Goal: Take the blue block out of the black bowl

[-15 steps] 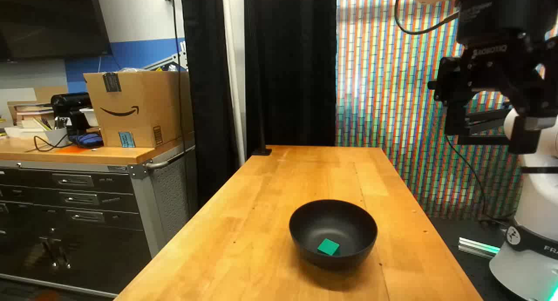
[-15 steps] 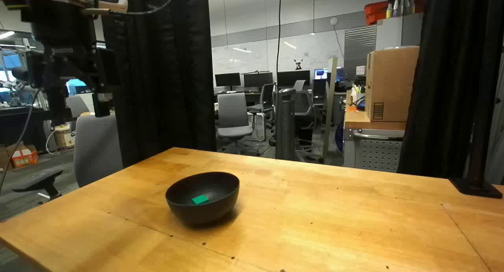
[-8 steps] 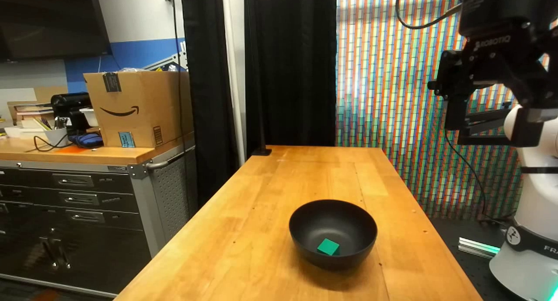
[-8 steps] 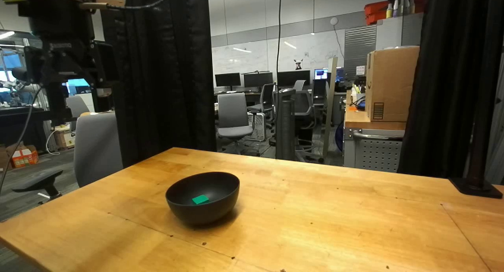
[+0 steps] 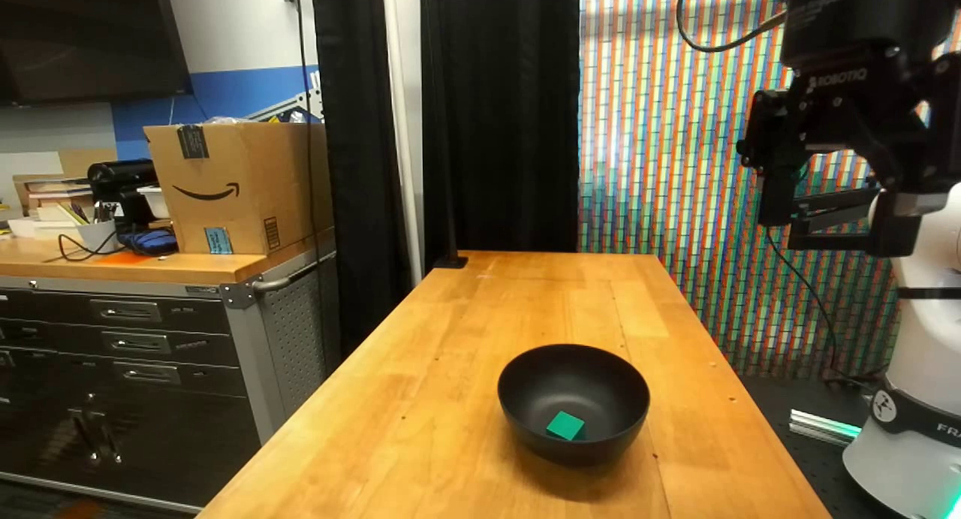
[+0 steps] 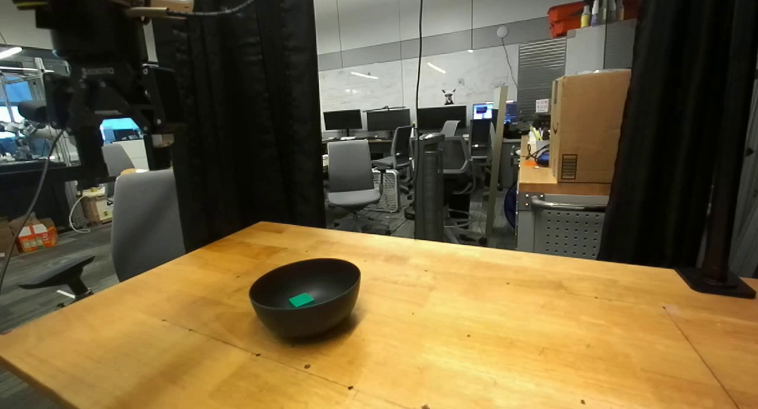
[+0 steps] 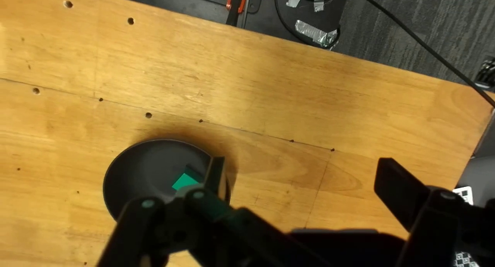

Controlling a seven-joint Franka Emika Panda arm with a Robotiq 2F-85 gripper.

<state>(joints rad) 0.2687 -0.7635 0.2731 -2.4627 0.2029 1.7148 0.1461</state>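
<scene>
My pincer (image 7: 301, 168) hangs wide and empty, high and well apart from the black bowl (image 7: 139, 166); I judge the step in hand to be the approach, the next move calling for a shift over the green block (image 7: 185, 181), which lies inside the bowl, then a descent within the rim, the likeliest obstacle. The table (image 7: 270, 93) carries the bowl; beyond it, in an exterior view, a cardboard box (image 5: 218, 192) stands on a workbench (image 5: 135, 391), likely outside my path.

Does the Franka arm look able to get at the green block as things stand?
Probably yes: the gripper is open, and nothing covers the green block in the black bowl. It would likely need to move across and descend into the bowl.
</scene>
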